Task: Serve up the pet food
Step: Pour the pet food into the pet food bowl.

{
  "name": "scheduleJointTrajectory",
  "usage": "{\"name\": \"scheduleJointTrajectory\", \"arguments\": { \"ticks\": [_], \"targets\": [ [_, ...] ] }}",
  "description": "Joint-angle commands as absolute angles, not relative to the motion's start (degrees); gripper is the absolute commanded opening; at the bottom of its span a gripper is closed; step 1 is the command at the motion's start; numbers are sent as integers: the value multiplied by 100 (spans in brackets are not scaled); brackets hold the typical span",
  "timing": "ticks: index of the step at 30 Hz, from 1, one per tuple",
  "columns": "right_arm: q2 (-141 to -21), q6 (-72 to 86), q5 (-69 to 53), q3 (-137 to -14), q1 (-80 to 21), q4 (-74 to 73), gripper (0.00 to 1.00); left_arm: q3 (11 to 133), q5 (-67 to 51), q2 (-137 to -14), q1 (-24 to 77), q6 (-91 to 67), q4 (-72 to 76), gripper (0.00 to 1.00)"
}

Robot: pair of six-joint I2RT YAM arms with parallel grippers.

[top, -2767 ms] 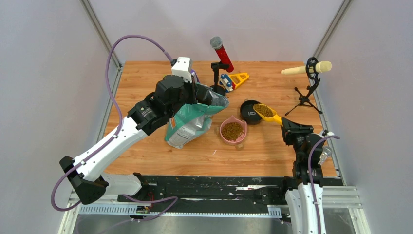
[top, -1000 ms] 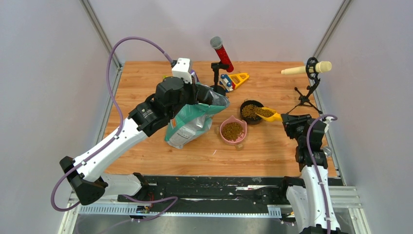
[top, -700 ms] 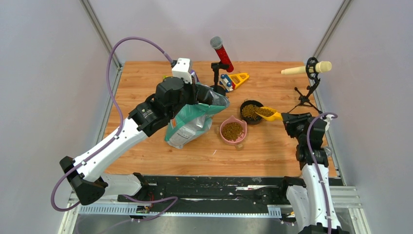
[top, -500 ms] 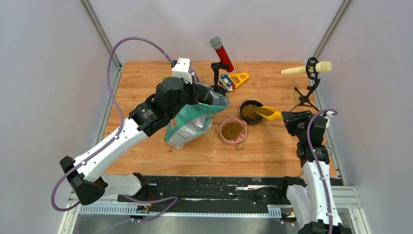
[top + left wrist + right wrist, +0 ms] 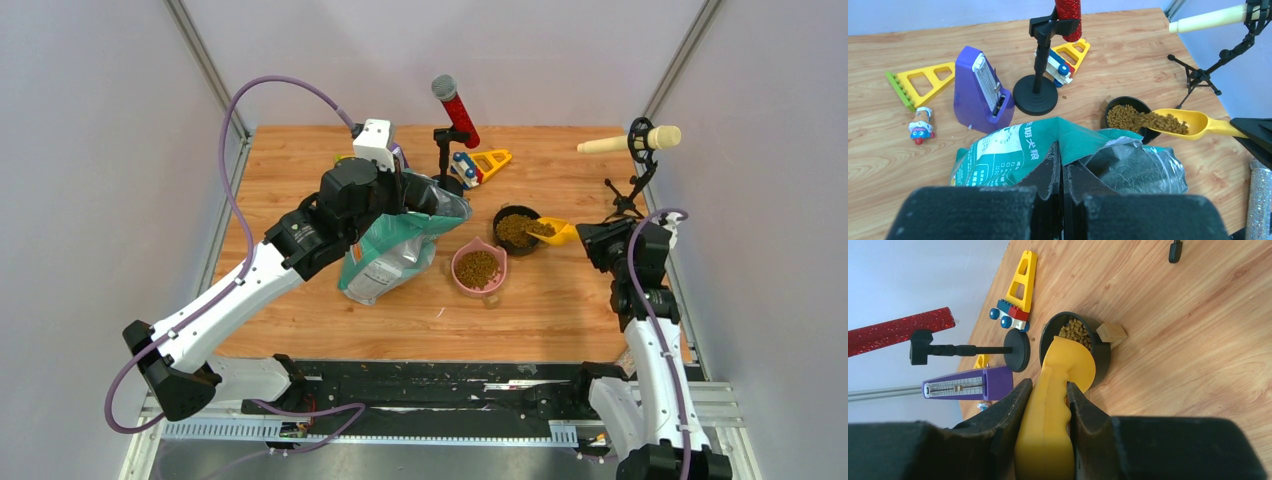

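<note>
Kibble (image 5: pixel 1164 123) heaped in tilted yellow scoop (image 5: pixel 1209 125), a trail of it running from the scoop's mouth over the rim into black bowl (image 5: pixel 1102 356), itself part filled. More of it in pink bowl (image 5: pixel 455 270), lower left of the black one and apart from it.

Right hand (image 5: pixel 1048 386) closed on scoop handle, one finger pressed to each side; kibble well ahead of the fingertips, at the far end of the scoop. Scoop reaching in from the right of the black bowl, mouth over its rim.

Left hand (image 5: pixel 1062 172) pinched shut on the top edge of teal bag (image 5: pixel 385 262), holding it upright on the surface (image 5: pixel 560 300), mouth gaping toward the bowls. Inside of bag dark; contents not discernible.

Small wooden block (image 5: pixel 1112 332) touching the black bowl's outer wall. Red mic (image 5: pixel 455 105) on a round-based stand behind the bowls, toy truck with yellow triangle (image 5: pixel 1068 55) just beside that base. Purple metronome (image 5: pixel 979 92) behind the bag. Cream mic (image 5: pixel 628 142) on a tripod at far right, just behind the right hand. Nothing between scoop and bowl.
</note>
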State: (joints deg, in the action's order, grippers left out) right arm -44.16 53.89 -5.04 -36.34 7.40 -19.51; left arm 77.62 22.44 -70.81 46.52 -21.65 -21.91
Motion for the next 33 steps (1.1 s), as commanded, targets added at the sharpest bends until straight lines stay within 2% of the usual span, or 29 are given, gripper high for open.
{"name": "scheduleJointTrajectory", "arguments": {
  "ticks": [1,9,15,24,27,33],
  "targets": [
    [-4551,5131,-342,-4012,600,-1844,0,7753,2408,-6939,4641,-2120,-1881,0],
    [-4999,4721,-20,-4386,129,-1828,0,7743,2417,-6918,4641,-2118,-1889,0],
    [-5355,4381,751,-4767,-375,-1936,0,7739,2469,-6875,4641,-2114,-1932,0],
    [-5376,3853,1537,-5119,-476,-2339,0,7744,2520,-6857,4640,-2112,-1950,0],
    [-5287,3581,1082,-5301,-480,-2382,0,7778,2483,-6883,4641,-2102,-1955,0],
    [-5068,3457,-1152,-5979,-475,-2283,0,7915,2437,-6939,4641,-2096,-2030,0]
  ]
}}
